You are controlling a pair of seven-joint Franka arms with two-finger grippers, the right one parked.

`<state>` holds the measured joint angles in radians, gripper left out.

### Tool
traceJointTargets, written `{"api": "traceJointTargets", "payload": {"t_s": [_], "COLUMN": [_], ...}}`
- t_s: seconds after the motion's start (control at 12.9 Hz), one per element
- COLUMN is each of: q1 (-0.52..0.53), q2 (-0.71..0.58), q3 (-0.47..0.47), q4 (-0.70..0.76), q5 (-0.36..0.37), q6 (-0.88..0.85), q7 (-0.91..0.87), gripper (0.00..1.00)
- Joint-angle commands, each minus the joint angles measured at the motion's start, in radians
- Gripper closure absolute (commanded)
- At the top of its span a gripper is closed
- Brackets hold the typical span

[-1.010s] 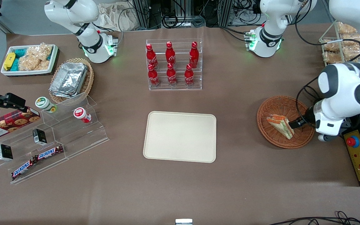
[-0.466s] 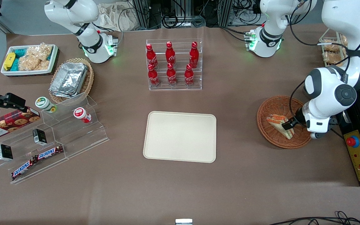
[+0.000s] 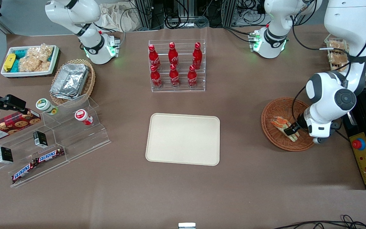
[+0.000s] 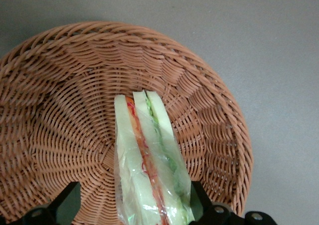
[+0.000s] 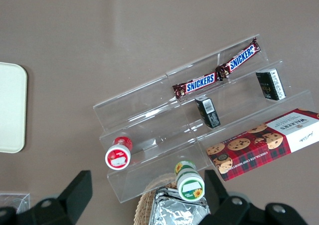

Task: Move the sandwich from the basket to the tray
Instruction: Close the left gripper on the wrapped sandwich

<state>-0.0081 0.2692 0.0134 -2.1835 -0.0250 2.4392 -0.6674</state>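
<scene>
The gripper has dropped lower over the basket, fingers spread astride the sandwich.

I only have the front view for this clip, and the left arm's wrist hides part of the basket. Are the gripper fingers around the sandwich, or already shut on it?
Observer: Around it, not shut. In the left wrist view the gripper is low in the basket and open, with one finger on each side of the sandwich.
Operator: Do both fingers touch it?
Observer: No. One finger sits right against the wrap, but bare weave shows between the other finger and the bread.
Operator: How does the sandwich lie?
Observer: On edge, with its orange-red and green filling lines facing the wrist camera.
</scene>
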Motion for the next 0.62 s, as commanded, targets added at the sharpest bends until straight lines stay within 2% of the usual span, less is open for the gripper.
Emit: {"api": "traceJointTargets", "payload": {"t_s": [0.0,0.54], "q1": [-0.001,-0.001], "q2": [-0.016,-0.018], "q3": [-0.004,-0.006], "q4": [0.001,0.018], "q5": [-0.001,0.0], "q6": [0.011,0.011], "q7": [-0.032,-0.066], "gripper": [0.01,0.01]}}
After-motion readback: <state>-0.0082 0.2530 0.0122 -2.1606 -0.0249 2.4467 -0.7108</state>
